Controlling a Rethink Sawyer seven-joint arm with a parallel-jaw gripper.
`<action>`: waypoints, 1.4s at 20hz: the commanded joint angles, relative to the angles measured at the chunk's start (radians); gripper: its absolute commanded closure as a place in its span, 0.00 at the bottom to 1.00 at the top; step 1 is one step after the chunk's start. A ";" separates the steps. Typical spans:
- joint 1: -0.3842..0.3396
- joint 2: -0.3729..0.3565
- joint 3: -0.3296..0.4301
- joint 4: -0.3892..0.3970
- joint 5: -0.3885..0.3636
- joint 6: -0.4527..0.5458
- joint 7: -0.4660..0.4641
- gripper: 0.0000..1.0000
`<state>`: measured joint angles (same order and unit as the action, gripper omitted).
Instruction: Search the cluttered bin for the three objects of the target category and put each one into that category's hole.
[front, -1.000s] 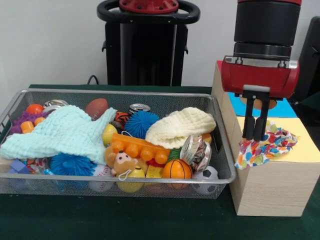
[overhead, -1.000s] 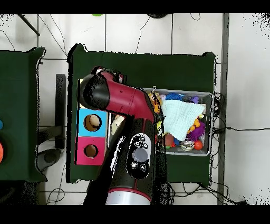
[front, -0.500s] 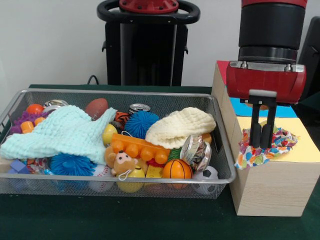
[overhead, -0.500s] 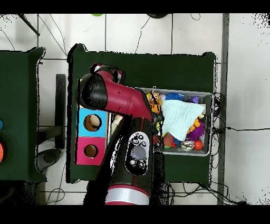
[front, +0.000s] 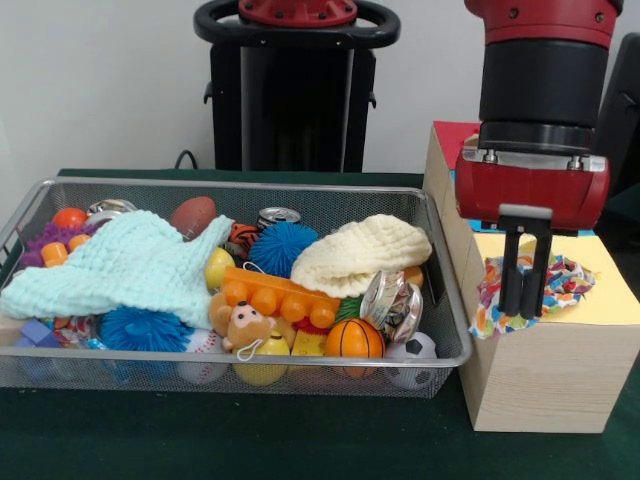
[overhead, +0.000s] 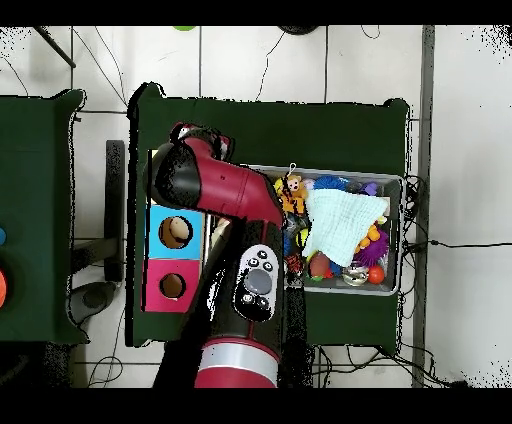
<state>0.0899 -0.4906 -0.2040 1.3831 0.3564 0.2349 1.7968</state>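
A multicoloured patterned cloth (front: 565, 280) lies bunched on the yellow panel (front: 612, 300) of the wooden box (front: 545, 375), covering that panel's hole. My gripper (front: 526, 310) points down at a slant onto the cloth's left part. Its two fingers are closed and the cloth shows around them. In the wire bin (front: 300, 185) a mint cloth (front: 130, 265) and a cream cloth (front: 360, 255) lie over the toys. In the overhead view the arm (overhead: 215, 185) hides the gripper and the yellow panel. The mint cloth (overhead: 340, 225) shows in the bin (overhead: 395, 180).
The bin holds several balls, a blue spiky ball (front: 283, 245), an orange brick (front: 275, 295), a small bear (front: 243, 325), cans and a mini basketball (front: 354, 338). The box's blue hole (overhead: 175, 232) and magenta hole (overhead: 172, 286) are uncovered.
The gripper has stayed almost still over the box with the patterned cloth. Its fingers have stayed closed. The cloth still rests on the yellow panel.
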 joint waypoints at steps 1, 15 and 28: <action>0.001 0.055 0.025 0.073 -0.041 0.011 0.151 1.00; 0.007 0.055 0.008 0.116 -0.058 -0.041 0.154 1.00; 0.033 0.086 -0.020 0.139 -0.051 -0.080 0.174 1.00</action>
<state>0.1163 -0.4545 -0.2430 1.4086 0.3566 0.1999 1.7968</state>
